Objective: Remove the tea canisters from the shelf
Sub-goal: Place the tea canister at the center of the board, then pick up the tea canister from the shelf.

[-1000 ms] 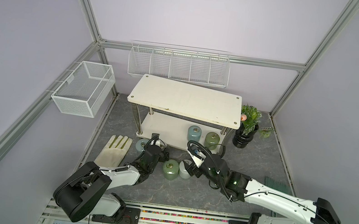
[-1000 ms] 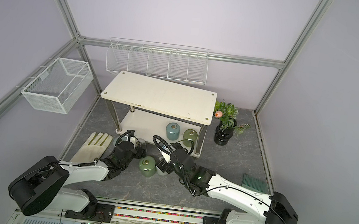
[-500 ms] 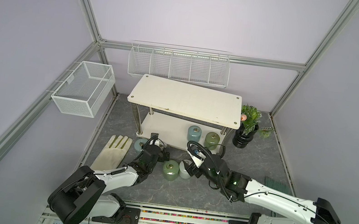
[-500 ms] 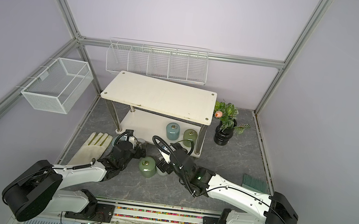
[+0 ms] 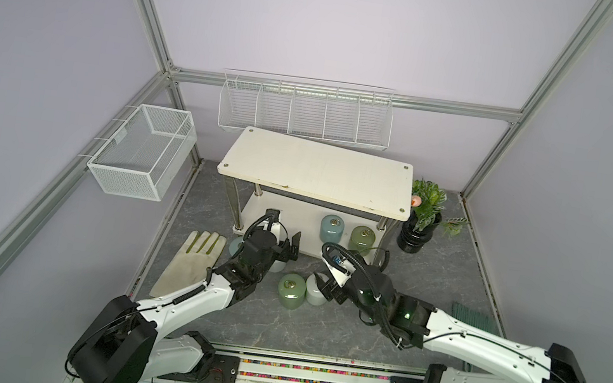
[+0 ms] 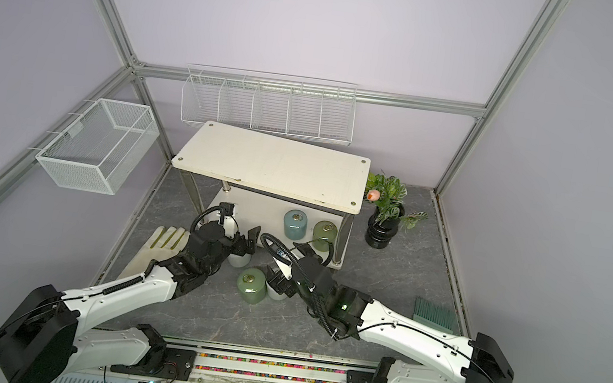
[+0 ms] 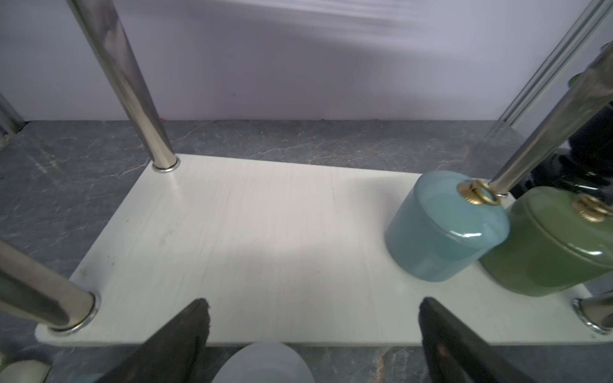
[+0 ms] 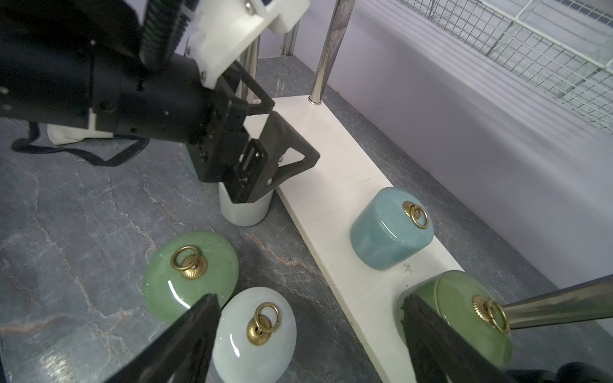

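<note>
The shelf keeps a blue-grey tea canister and a green one on its lower board. On the floor in front stand a green canister, a white one beside it, and another white one. A blue-grey one is half hidden by my left arm. My left gripper is open just above the floor's far white canister, not touching it. My right gripper is open over the near white canister, nothing between its fingers.
A pale work glove lies on the floor at the left. A plant in a black vase stands right of the shelf. Wire baskets hang on the left wall and the back wall. A green brush lies at the right.
My left gripper has opened and let go of the white canister, which now stands on the floor before the shelf. The right arm has hardly moved.
</note>
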You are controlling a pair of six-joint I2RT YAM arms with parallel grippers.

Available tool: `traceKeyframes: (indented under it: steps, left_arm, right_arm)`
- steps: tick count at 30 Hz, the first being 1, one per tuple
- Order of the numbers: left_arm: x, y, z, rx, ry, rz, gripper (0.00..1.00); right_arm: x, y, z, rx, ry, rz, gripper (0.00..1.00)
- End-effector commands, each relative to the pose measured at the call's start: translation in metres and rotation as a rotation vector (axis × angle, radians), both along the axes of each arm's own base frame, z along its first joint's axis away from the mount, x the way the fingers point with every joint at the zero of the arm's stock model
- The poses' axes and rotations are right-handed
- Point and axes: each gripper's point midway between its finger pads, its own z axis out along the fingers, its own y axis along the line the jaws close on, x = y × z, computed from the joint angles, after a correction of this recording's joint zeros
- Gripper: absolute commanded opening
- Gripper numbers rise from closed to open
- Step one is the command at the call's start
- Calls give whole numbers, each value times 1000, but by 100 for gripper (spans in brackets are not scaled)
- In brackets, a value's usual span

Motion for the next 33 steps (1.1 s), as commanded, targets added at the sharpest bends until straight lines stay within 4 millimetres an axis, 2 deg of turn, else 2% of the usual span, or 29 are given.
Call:
traceKeyframes:
  steps: [1,10,14,17,23,33]
  left_arm:
    - [3,-22,4,10,12,-97,100]
    - [15,-97,-8,16,6,-284,100]
    - [7,-131,-15,102,-36,-336,100]
    - [4,-145,-21,119,-47,-353,100]
    - [6,-153,-24,125,-70,-348,100]
    - [15,-145,-9,162,-108,-282,100]
  right_arm:
    - [-6,-15,21,11,-43,-32,89]
    - [-12,-61,64,59,-134,-176,89]
    - [-12,-72,69,76,-146,-209,89]
    - [-12,-75,68,71,-147,-218,89]
    - [-13,-80,67,79,-150,-226,89]
    - [-13,-81,64,81,-160,-227,89]
